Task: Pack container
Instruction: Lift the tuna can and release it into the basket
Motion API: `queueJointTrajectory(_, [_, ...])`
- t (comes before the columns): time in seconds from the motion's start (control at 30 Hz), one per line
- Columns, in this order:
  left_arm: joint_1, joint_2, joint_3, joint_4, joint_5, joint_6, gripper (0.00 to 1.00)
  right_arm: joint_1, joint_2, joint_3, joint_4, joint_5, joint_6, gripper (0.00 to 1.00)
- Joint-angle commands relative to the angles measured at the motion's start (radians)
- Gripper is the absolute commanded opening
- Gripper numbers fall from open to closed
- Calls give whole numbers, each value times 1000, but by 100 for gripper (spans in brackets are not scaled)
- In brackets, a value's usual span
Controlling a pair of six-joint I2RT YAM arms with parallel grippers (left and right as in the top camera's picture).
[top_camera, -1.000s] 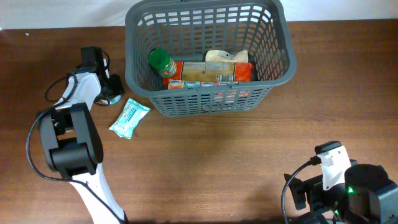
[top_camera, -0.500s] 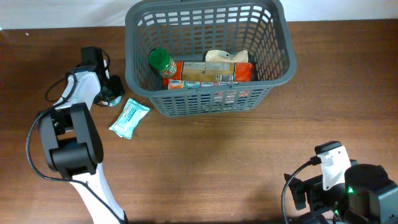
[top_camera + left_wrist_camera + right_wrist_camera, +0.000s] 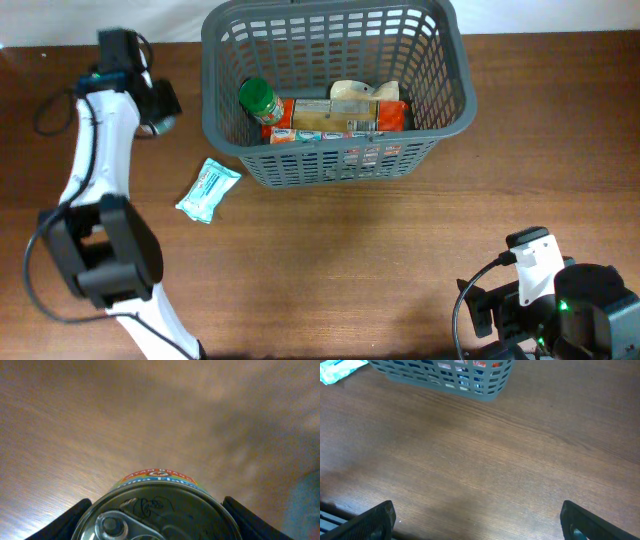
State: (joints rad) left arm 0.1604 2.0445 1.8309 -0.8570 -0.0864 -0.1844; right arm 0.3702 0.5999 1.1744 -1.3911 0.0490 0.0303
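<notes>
Near the far-left corner of the worktop (image 3: 350, 260) my left hand (image 3: 158, 100) is clamped on a pull-tab tin (image 3: 157, 505). The container (image 3: 215, 130) sits at the middle of the far edge; my right hand (image 3: 480, 522), jaws wide apart, is at the near-right corner.

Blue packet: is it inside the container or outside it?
Outside. The blue packet lies on the table, beside the container.

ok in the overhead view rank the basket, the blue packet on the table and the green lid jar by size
1. grey basket, by far the largest
2. blue packet
3. green-lidded jar, smallest, though its body is partly hidden among the other items
</notes>
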Motion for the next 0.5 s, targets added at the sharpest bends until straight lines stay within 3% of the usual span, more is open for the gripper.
queueJointTrajectory(0.0, [-31, -166, 111, 0, -50, -31, 29, 8, -3, 9, 3, 12, 11, 99])
queueJointTrajectory(0.2, [-156, -286, 225, 7, -68, 24, 29, 8, -3, 9, 3, 12, 11, 99])
queueJointTrajectory(0.47, [-394, -275, 262, 37, 6, 112, 29, 8, -3, 9, 3, 12, 11, 99])
